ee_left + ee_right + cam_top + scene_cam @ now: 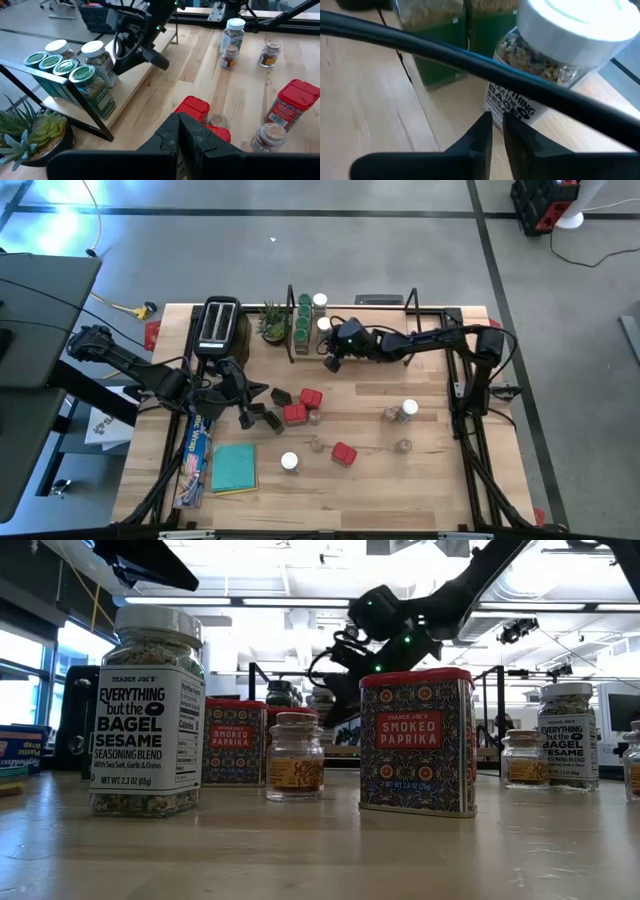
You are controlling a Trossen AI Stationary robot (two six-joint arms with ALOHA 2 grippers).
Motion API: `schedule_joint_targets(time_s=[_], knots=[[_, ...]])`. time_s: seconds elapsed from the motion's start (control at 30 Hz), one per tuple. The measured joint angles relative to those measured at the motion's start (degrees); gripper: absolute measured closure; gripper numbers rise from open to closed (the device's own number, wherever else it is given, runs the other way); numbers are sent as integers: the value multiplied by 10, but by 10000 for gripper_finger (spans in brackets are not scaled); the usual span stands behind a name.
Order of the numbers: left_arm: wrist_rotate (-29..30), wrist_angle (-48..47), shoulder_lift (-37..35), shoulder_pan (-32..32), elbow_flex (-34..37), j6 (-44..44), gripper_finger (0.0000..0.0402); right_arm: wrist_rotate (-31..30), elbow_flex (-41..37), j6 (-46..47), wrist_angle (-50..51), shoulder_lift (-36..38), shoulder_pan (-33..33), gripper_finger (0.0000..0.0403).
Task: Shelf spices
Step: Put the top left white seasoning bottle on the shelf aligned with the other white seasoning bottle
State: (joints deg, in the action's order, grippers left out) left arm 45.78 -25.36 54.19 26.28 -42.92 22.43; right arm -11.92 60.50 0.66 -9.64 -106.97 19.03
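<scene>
On my overhead feed, the left gripper (243,392) sits at left of centre, fingers pressed together and holding nothing, just beside the black toaster (218,326) and above the teal pad (234,467). It looks parked to me.

Moving right, the shelf (372,336) runs along the upper middle of the frame. At its left end I count a row of green-lidded jars (302,317) with two white-lidded jars (321,311) next to them, so I judge roughly six spices shelved. The potted plant (272,323) stands just left of the rack.

The right gripper (331,363) is at the shelf's front edge, by those white lids. In its wrist view its fingers (477,136) are nearly together with only a thin gap and nothing between them; the bagel seasoning jar (555,65) stands on the plank just beyond, free of the grip. I read that as a jar set down.

Left on the table, centre to lower right: three red tins (310,397), dark tins (270,420), a white-lidded jar (289,462) low centre, another white-lidded jar (408,410) to the right, and several tiny clear jars (403,446). By my count about ten remain, so under half done
</scene>
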Motion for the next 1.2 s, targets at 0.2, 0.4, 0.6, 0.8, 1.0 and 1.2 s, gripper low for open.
schedule_joint_targets(time_s=[0.2, 0.4, 0.6, 0.8, 1.0, 1.2], knots=[[2, 0, 0, 0, 0, 0, 399, 1, 5, 8, -15, -15, 15, 391], [3, 0, 0, 0, 0, 0, 399, 8, 6, 9, -32, -18, 32, 394], [2, 0, 0, 0, 0, 0, 399, 52, 6, 20, -33, -18, 39, 394], [4, 0, 0, 0, 0, 0, 399, 78, 6, 21, -24, -18, 23, 394], [11, 0, 0, 0, 0, 0, 399, 60, 6, 20, -55, -18, 27, 394], [11, 0, 0, 0, 0, 0, 399, 66, 6, 23, -94, -24, 40, 394]])
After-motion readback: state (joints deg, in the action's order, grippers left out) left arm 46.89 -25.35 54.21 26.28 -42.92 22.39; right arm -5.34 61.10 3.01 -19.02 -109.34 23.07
